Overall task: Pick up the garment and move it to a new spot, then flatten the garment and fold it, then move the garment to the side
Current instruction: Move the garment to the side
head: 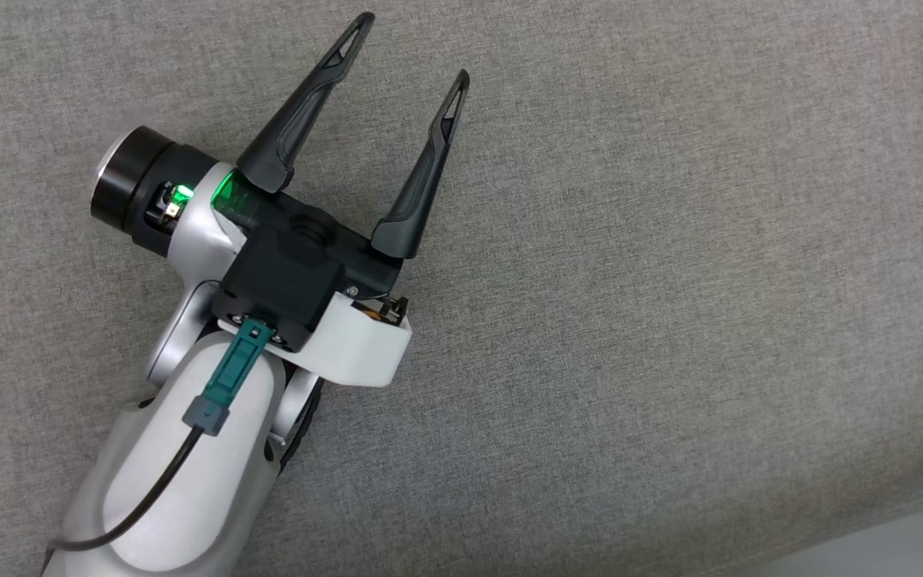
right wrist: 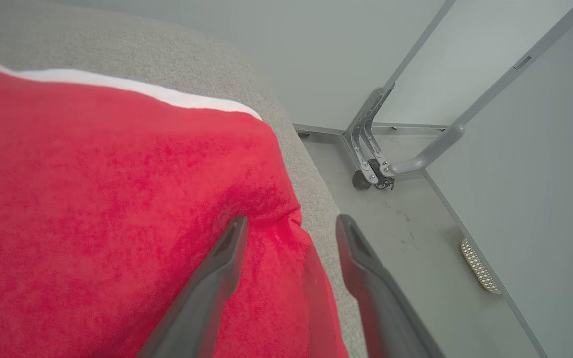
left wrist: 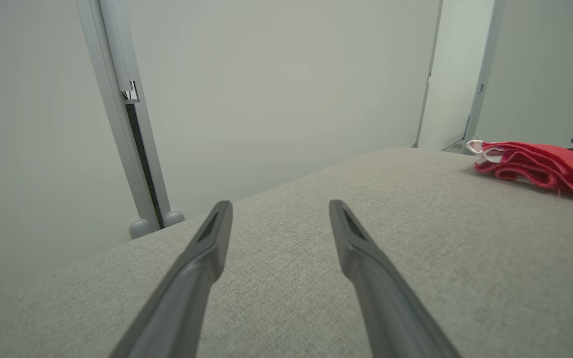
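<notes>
Grey woven surface (head: 670, 320), bare around the left tool (head: 412, 50), whose two dark fingers stand spread with nothing between them and nothing in their way; green light lit at its wrist, black cable (head: 149, 497) with teal plug at the rear. Garment (left wrist: 540, 166), red with white trim, folded and lying flat at the surface's right edge, well apart from the left tool (left wrist: 279, 206). Right tool (right wrist: 291, 220) spread over the garment's (right wrist: 92, 199) corner, one finger above the red cloth, the other past the surface's edge (right wrist: 316, 209) above the floor (right wrist: 416, 258); whether it touches the cloth cannot be told. Beyond the far edge: pale wall (left wrist: 276, 89) and a metal post (left wrist: 127, 124). On the floor: a hinged bracket (right wrist: 371, 164) on a small wheel.
</notes>
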